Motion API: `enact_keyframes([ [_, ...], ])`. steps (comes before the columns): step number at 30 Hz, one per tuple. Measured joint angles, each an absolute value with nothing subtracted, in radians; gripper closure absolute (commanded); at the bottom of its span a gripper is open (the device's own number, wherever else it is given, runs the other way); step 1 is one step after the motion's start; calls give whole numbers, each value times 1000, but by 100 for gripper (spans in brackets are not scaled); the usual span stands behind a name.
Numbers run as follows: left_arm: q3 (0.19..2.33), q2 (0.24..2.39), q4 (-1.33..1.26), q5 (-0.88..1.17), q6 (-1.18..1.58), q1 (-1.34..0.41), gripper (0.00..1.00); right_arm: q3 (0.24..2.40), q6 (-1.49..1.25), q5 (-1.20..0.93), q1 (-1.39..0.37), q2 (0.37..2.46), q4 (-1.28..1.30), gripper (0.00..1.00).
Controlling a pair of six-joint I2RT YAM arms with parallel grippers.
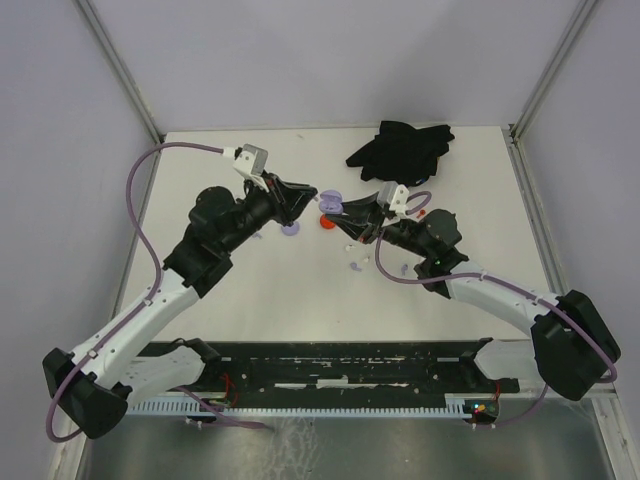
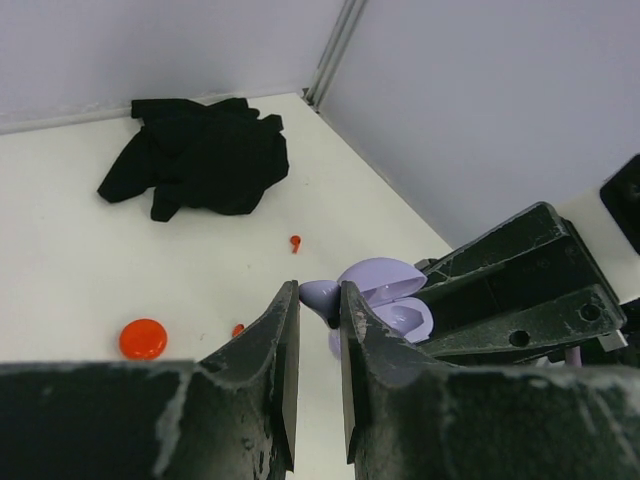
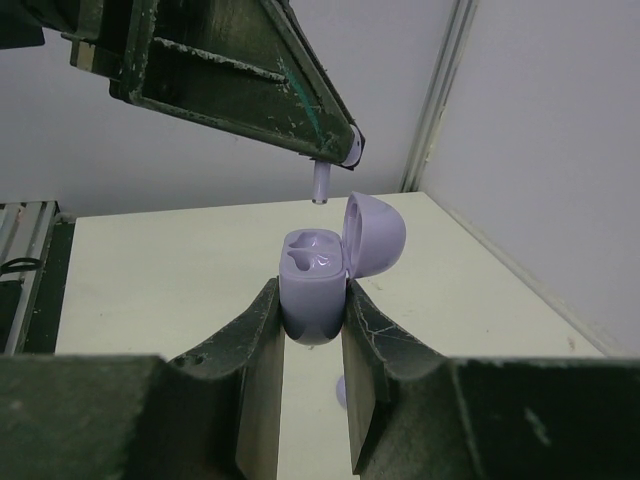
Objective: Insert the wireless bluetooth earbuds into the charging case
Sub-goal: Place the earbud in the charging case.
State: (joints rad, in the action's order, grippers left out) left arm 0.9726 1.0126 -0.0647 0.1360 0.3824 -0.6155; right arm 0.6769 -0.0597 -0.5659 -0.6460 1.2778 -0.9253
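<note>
Right gripper clamps the open lavender charging case, seemingly empty. Left gripper pinches a lavender earbud, stem down, just above the case. Insertion not yet made; a red earbud lies on the table

earbud above charging case, cloth behind

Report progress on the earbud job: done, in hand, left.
Done: the lavender charging case stands open in the right gripper, both wells apparently empty. In hand: the left gripper holds a lavender earbud, stem down, over the case. Left: seating that bud; no bud is in yet, and a red earbud lies on the table.
</note>
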Motion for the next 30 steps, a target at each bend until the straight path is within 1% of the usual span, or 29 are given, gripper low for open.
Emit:
enact_keyframes([
  [9,962,1023,-138,132,401,-685,89,683,-64,-561,-646,1279,-927,98],
  [18,960,1034,-127,78,392,-732,89,683,-59,-545,-646,1278,-926,98],
  [30,960,1034,-102,26,361,-744,89,683,-55,-541,-646,1279,-903,98],
])
